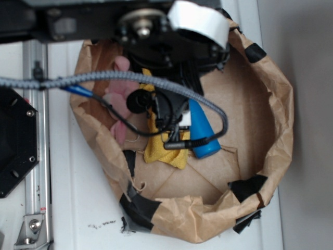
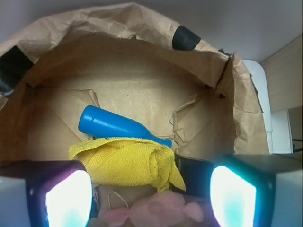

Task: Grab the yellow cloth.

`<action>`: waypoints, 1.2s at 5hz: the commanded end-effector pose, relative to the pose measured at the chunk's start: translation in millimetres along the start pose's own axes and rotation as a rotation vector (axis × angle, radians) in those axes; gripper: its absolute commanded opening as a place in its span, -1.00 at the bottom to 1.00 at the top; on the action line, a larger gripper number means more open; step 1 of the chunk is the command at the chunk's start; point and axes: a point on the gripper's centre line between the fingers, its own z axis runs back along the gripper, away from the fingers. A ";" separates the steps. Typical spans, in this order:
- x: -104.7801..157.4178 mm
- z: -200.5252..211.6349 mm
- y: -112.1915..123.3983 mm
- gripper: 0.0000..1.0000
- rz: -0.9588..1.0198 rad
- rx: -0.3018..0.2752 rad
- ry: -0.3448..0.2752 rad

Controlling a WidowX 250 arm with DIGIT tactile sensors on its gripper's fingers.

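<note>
— Three things lie in the brown paper bag (image 2: 142, 61): what are they, and where is the yellow cloth (image 2: 128, 163)?

— It lies on the bag's floor, bunched and folded, with one end rolled up. In the wrist view it sits low in the middle, between the two finger pads (image 2: 68, 198) and just beyond them. The blue bottle (image 2: 111, 125) lies on its side right behind it, touching the cloth's far edge; a bit of the cloth drapes over the bottle's neck. A pink plush toy (image 2: 161, 210) is at the near edge, just under the camera.

— And the gripper (image 2: 151, 198)?

— Its jaws stand wide apart. The pads show at the left and right lower corners of the wrist view, and the gap between them is wider than the cloth. Nothing is held; no pad touches the cloth that I can see.

— How high is it over the cloth?

— Cannot tell. From the exterior view the arm (image 1: 166, 52) and its grey cable (image 1: 104, 78) hang over the bag and cover much of the cloth; only a yellow patch shows under the wrist, between the pink toy and the blue bottle.
</note>
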 end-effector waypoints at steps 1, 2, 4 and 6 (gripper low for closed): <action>5.9 12.2 4.9 1.00 0.021 0.014 -0.040; -2.6 -37.5 -3.5 1.00 -0.040 -0.030 0.059; -30.7 -102.6 -21.4 1.00 -0.058 -0.033 0.154; -38.2 -109.2 -27.8 -1.00 -0.014 -0.043 0.076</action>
